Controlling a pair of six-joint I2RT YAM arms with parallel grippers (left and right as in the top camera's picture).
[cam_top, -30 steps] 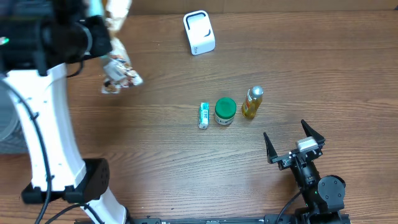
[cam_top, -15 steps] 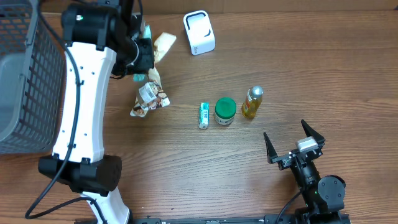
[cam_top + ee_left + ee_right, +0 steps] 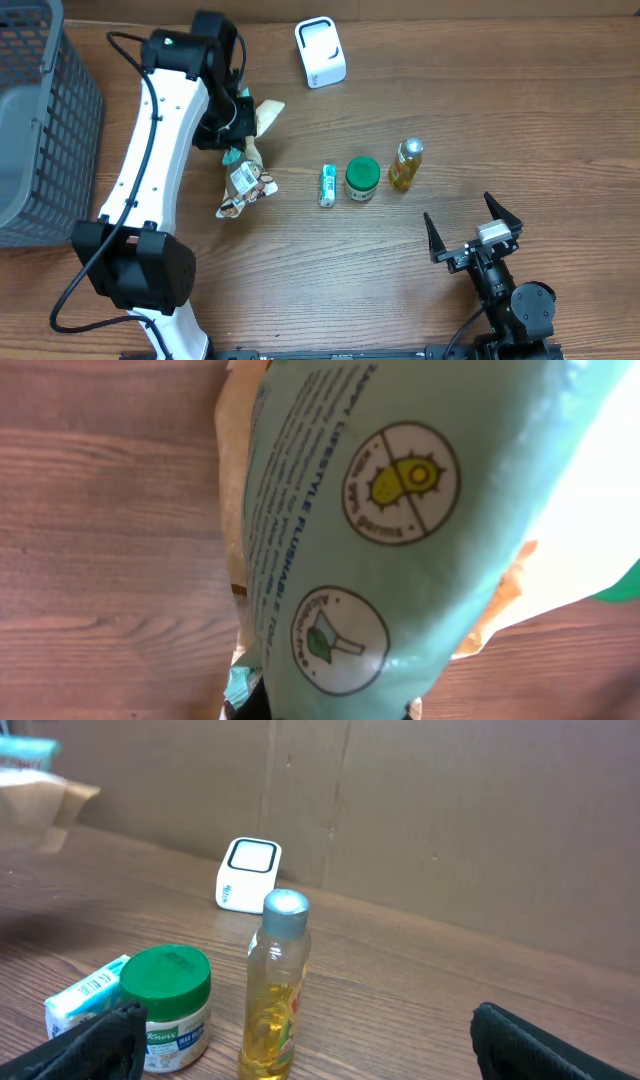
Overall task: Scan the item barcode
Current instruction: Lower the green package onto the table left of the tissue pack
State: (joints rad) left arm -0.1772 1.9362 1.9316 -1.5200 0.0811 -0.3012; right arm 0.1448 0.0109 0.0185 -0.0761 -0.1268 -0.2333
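1. Overhead: the left claw (image 3: 236, 126) is closed on the packet (image 3: 243, 182), pinching it near its teal and beige upper end. The printed lower end trails away from the claw toward the front of the counter (image 3: 300, 280). Whether that end touches the wood cannot be told. The held packet lies between the wire basket (image 3: 40, 130) on the left and a row of goods in the middle. The white scanner (image 3: 320, 52) stands farther back and to the right of the claw, near the packet but apart from it. The row is a small teal box (image 3: 327, 185), a green-lidded jar (image 3: 361, 178) and a yellow bottle (image 3: 405, 165), side by side. The right claw (image 3: 470, 232) sits at the front right with its fingers spread wide and empty, well apart from the packet.
2. Left wrist: the packet (image 3: 400, 540) fills most of the view, right in front of the claw. Its teal face carries two round printed symbols, with a beige sheet behind it and wood beyond. Only a dark sliver of the claw shows at the bottom edge, where the packet runs into it.
3. Right wrist: two dark fingertips (image 3: 100, 1035) sit at the lower corners, far apart, nothing between them. Ahead stand the bottle, the jar to its left and the teal box beside that. The scanner stands behind them before a cardboard wall (image 3: 450, 820). The packet (image 3: 40, 780) is a teal and beige blur at the upper left, far from this claw.
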